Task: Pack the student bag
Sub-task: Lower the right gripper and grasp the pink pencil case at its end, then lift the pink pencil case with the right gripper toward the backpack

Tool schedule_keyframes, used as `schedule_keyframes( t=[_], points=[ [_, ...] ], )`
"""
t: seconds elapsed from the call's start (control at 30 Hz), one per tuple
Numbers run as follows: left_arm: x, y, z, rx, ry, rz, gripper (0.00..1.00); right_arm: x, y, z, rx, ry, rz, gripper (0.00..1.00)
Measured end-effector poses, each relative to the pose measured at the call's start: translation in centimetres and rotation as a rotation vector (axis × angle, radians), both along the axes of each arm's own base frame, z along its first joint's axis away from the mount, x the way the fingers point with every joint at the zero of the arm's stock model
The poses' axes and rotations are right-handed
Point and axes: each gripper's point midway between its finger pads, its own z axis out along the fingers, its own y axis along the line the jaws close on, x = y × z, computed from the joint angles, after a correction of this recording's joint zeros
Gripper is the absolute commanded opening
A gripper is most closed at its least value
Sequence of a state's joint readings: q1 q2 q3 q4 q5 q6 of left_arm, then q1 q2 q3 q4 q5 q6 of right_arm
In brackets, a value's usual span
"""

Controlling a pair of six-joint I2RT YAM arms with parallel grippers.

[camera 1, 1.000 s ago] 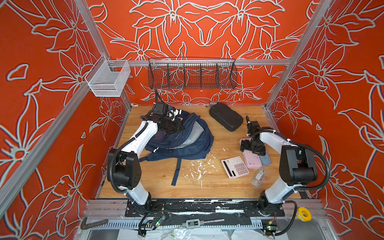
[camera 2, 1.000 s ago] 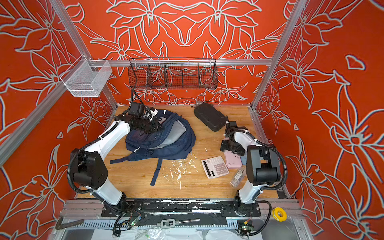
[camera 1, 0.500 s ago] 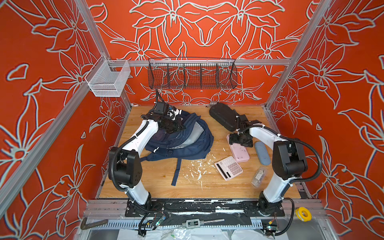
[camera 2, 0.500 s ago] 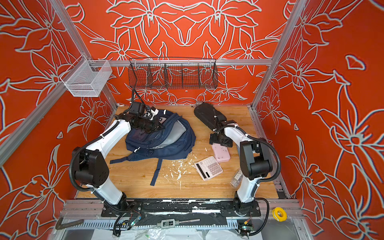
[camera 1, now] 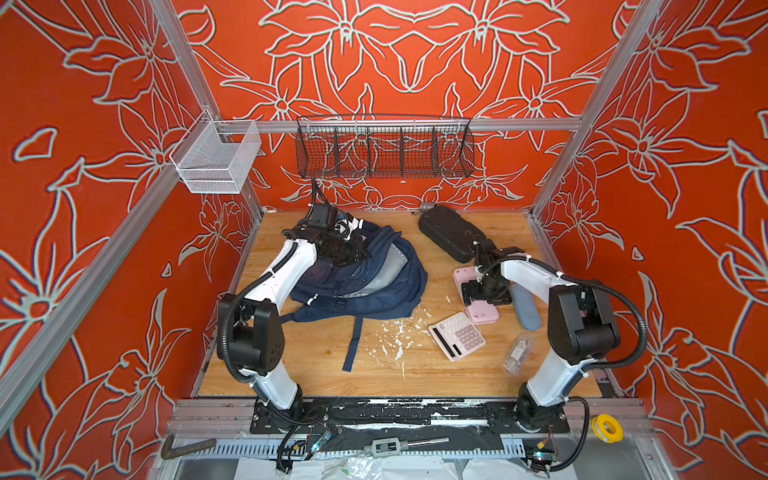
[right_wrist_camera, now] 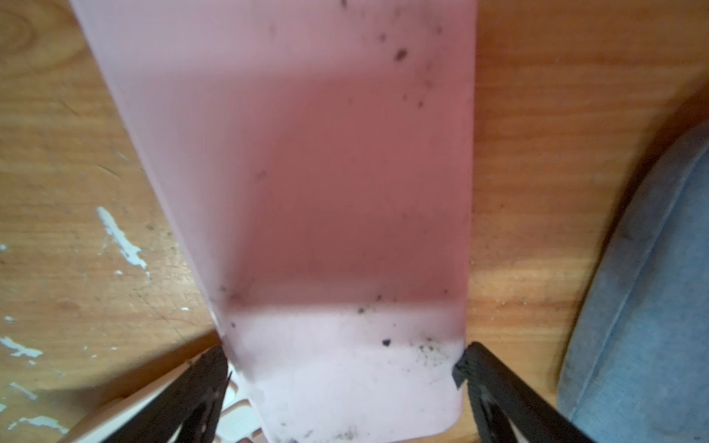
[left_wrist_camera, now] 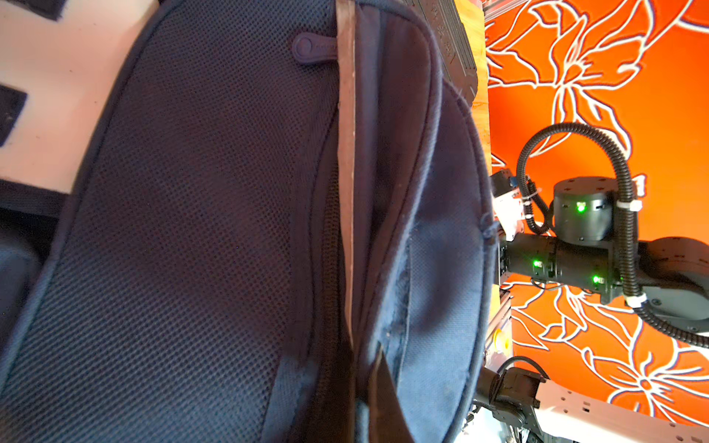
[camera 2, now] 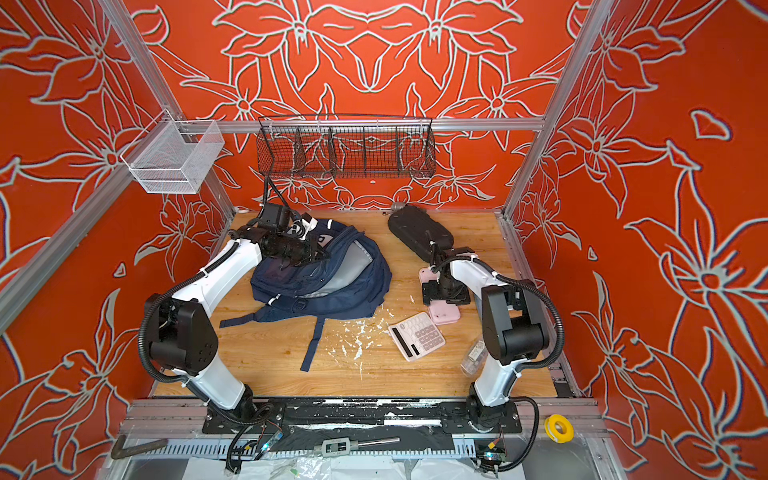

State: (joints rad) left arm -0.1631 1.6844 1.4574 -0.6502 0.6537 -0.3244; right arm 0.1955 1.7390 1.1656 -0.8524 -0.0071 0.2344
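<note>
**Table.** The wooden table is walled on the left, right and far sides. Only the near edge, along the arm bases, is open.

**Student bag.** The student bag lies on its side at the far left of the table. Its mouth gapes toward the right and shows grey lining. A loose strap trails toward the near edge.
- Handling: expect soft, limp fabric that sags and folds when lifted. It probably weighs little while empty.
- Hold point: take it at the stiffened rim of the mouth or at a seam, since a flat panel would only bunch.
- The left gripper sits at the far-left rim with its jaws closed. Whether fabric is pinched between them is hidden.

**Black hard case.** The black hard case lies at far centre-right, apart from the bag.

**Pink case.** The right gripper stands spread wide, with one finger on each side of the near end of the pink case. It has not closed on it.

**Smaller items.**
- A calculator lies just beside the pink case on the near side.
- A blue-grey pouch lies to its right.
- A clear bottle lies nearer to the arm bases.

**Clearance.** The bare strip between the bag mouth and the pink case is the transfer lane. White flakes litter its near part. The near-centre table is open.
</note>
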Motion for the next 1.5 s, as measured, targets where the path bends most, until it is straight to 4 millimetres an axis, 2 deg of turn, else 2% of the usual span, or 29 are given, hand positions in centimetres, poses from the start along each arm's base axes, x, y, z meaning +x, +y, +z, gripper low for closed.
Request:
schedule_keyframes(
  t=[0.47,0.57,0.73,0.83,0.93,1.0,1.07,1.17,1.27,1.3,1.37,1.5],
  points=[
    [-0.2,-0.4,0.1,0.003,-0.007,-0.015,0.0,0.0,0.0,-0.9,0.0,-0.006,0.001,0.97],
    [-0.2,-0.4,0.3,0.005,-0.014,-0.016,0.0,0.1,-0.1,-0.9,-0.005,-0.015,0.003,0.91],
    [-0.2,-0.3,1.0,0.005,-0.032,-0.017,0.0,0.1,-0.1,-0.7,-0.006,-0.031,0.006,0.72],
    [-0.2,-0.3,1.6,0.005,-0.055,-0.022,0.0,0.1,0.1,-0.4,-0.005,-0.039,0.019,0.69],
    [-0.3,-0.3,2.2,0.009,-0.079,-0.032,0.0,0.2,0.6,1.0,-0.002,-0.06,0.042,0.65],
    [-0.3,-0.3,2.5,0.013,-0.092,-0.039,0.0,1.0,1.6,3.1,0.025,-0.108,0.07,0.64],
    [-0.2,-0.3,2.8,0.016,-0.104,-0.046,0.0,2.4,3.5,6.3,0.078,-0.19,0.12,0.63],
    [-0.2,-0.3,3.0,0.02,-0.115,-0.053,0.0,4.2,6.5,10.6,0.151,-0.293,0.193,0.64],
    [-0.2,-0.3,2.9,0.023,-0.117,-0.056,0.0,4.8,8.2,12.4,0.184,-0.325,0.227,0.81],
    [-0.3,-0.3,2.9,0.024,-0.116,-0.057,0.0,4.7,8.2,12.3,0.176,-0.318,0.224,0.84],
    [-0.3,-0.3,2.9,0.026,-0.117,-0.058,0.0,4.4,7.7,11.3,0.15,-0.284,0.199,0.97],
    [-0.3,-0.3,2.8,0.028,-0.118,-0.061,0.0,3.2,5.3,8.0,0.102,-0.2,0.123,0.97]
  ],
)
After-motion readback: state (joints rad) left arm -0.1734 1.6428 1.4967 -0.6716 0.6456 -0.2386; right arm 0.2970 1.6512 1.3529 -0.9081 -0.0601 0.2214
